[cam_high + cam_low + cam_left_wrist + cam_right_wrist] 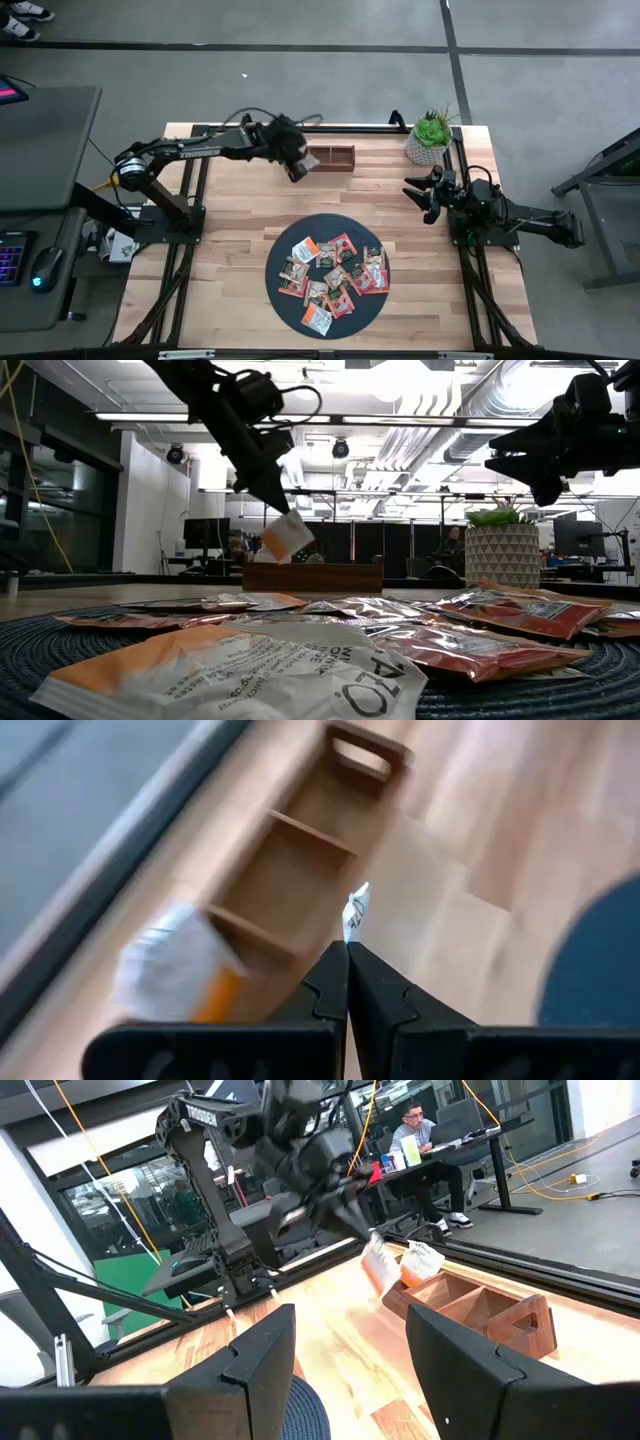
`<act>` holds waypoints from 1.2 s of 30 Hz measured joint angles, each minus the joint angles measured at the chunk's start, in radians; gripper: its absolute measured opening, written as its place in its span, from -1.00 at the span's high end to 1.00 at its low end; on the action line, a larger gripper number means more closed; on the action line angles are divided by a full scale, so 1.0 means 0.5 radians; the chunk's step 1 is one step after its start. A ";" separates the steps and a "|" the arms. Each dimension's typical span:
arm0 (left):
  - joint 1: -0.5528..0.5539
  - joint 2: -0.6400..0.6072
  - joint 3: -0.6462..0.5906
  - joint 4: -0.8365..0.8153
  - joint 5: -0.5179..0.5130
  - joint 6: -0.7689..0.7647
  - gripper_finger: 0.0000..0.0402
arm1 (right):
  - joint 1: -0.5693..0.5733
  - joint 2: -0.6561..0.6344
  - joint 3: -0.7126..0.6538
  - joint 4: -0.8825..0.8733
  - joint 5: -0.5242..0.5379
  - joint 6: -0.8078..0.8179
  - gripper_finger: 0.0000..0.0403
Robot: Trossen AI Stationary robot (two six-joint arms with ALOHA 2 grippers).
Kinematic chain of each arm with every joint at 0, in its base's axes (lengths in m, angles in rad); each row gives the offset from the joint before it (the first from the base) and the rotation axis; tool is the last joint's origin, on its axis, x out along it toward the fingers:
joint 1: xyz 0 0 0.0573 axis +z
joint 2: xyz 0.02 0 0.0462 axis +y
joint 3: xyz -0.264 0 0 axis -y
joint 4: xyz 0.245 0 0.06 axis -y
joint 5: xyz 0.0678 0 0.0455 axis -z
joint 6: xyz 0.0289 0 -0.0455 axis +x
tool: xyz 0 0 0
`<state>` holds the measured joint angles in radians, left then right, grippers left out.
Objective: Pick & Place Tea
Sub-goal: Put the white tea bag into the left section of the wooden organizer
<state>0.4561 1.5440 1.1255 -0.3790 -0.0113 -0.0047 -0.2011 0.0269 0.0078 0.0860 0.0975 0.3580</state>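
The wooden table (230, 250) is showing pale plank grain, and near its front edge a dark round mat (290, 312) with a woven, ribbed texture is lying flat. Scattered over the mat, the tea sachets (335, 275) are lying in a loose overlapping heap: small flat squares of crinkled glossy foil in white, orange, red and brown-green.

Farther back on the right, the right gripper (428, 197) is hovering above bare wood with its fingers standing partly open and holding nothing. Beyond it, at the far right corner, a potted plant (430, 138) with spiky green leaves is sitting in a pale faceted pot.

Toward the far middle, a dark brown wooden tray (333, 158), long and divided into compartments, is resting on the table. The left gripper (296, 170) is hanging just over the tray's left end, fingers pinched together on the corner of a white and orange sachet (284, 537) that is dangling above the tray. Another white and orange sachet (180, 965) is lying in the left end compartment.

Behind the table, a grey floor and an open workspace with desks, monitors and a seated person (425, 1142) are showing.
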 joint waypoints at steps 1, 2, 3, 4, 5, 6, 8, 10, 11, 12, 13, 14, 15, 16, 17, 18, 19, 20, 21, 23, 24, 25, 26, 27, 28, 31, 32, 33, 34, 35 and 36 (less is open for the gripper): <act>0.031 -0.016 0.000 -0.001 -0.015 0.013 1.00 | 0.000 0.000 0.000 0.000 0.000 0.000 0.06; 0.064 -0.028 0.000 -0.006 -0.039 0.027 1.00 | 0.000 0.000 0.001 0.000 0.001 0.000 0.06; 0.096 -0.040 -0.007 -0.008 -0.052 0.045 1.00 | 0.000 0.000 0.001 0.000 0.000 0.000 0.06; 0.129 -0.048 -0.021 -0.008 -0.066 0.055 1.00 | 0.000 0.000 0.001 -0.001 0.001 0.000 0.06; 0.163 -0.050 -0.034 0.009 -0.072 0.056 1.00 | 0.000 0.000 0.000 0.000 0.000 0.000 0.06; 0.194 -0.050 -0.053 0.074 -0.055 0.054 1.00 | 0.000 0.000 0.000 0.000 0.000 0.000 0.06; 0.258 -0.050 -0.099 0.186 0.012 0.046 1.00 | 0.000 0.000 0.001 0.000 0.000 0.000 0.06; 0.302 -0.050 -0.150 0.284 0.044 0.010 1.00 | 0.000 0.000 0.001 0.000 0.001 0.000 0.06; 0.317 -0.050 -0.174 0.322 0.050 -0.004 1.00 | 0.000 0.000 0.001 0.000 0.001 0.000 0.06; 0.329 -0.050 -0.200 0.368 0.055 -0.023 1.00 | 0.000 0.000 0.000 0.000 0.000 0.000 0.06; 0.337 -0.050 -0.230 0.423 0.056 -0.041 1.00 | 0.000 0.000 0.000 0.000 0.000 0.000 0.06; 0.336 -0.050 -0.261 0.464 0.050 -0.058 1.00 | 0.000 0.000 0.001 0.000 0.001 0.000 0.06; 0.334 -0.050 -0.296 0.497 0.034 -0.084 1.00 | 0.000 0.000 0.001 -0.001 0.000 -0.001 0.06; 0.332 -0.050 -0.335 0.535 0.012 -0.111 1.00 | 0.000 0.000 0.000 -0.001 0.000 0.000 0.06; 0.332 -0.050 -0.371 0.577 0.002 -0.142 1.00 | 0.000 0.000 0.001 0.000 0.000 0.000 0.06; 0.332 -0.050 -0.405 0.622 0.001 -0.164 1.00 | 0.000 0.000 0.001 0.000 0.001 0.000 0.06; 0.332 -0.050 -0.439 0.664 0.002 -0.192 1.00 | 0.000 0.000 0.001 0.000 0.000 0.000 0.06; 0.332 -0.050 -0.468 0.691 -0.001 -0.223 1.00 | 0.000 0.000 0.000 0.000 0.000 0.000 0.06; 0.332 -0.050 -0.501 0.722 -0.015 -0.246 1.00 | 0.000 0.000 0.001 -0.001 0.001 0.000 0.06; 0.331 -0.050 -0.576 0.846 -0.059 -0.283 1.00 | 0.000 0.000 0.001 -0.001 0.001 0.000 0.06; 0.331 -0.050 -0.610 0.925 -0.069 -0.312 1.00 | 0.000 0.000 0.000 -0.001 0.001 0.000 0.06; 0.331 -0.050 -0.640 1.003 -0.094 -0.343 1.00 | 0.000 0.000 0.000 -0.001 0.000 0.000 0.06; 0.331 -0.050 -0.667 1.073 -0.117 -0.373 1.00 | 0.000 0.000 0.001 -0.001 0.001 0.000 0.06; 0.331 -0.050 -0.692 1.123 -0.151 -0.402 1.00 | 0.000 0.000 0.000 0.000 0.001 0.000 0.06; 0.331 -0.050 -0.711 1.148 -0.178 -0.424 1.00 | 0.000 0.000 0.000 0.000 0.000 0.000 0.06; 0.332 -0.050 -0.726 1.160 -0.204 -0.436 1.00 | 0.000 0.000 0.001 0.000 0.000 0.000 0.06; 0.332 -0.050 -0.726 1.160 -0.204 -0.436 1.00 | 0.000 0.000 0.001 0.000 0.000 0.000 0.06; 0.332 -0.050 -0.726 1.158 -0.201 -0.434 1.00 | 0.000 0.000 0.001 0.000 0.000 0.000 0.06; 0.331 -0.050 -0.726 1.159 -0.195 -0.430 1.00 | 0.000 0.000 0.001 -0.001 0.001 0.000 0.06; 0.331 -0.050 -0.726 1.166 -0.187 -0.428 1.00 | 0.000 0.000 0.001 -0.001 0.000 0.000 0.06; 0.331 -0.048 -0.726 1.175 -0.174 -0.427 1.00 | 0.000 0.000 0.000 0.000 0.001 0.000 0.06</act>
<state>0.6216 1.5202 0.7628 0.2087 -0.0984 -0.2182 -0.2009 0.0269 0.0078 0.0860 0.0978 0.3580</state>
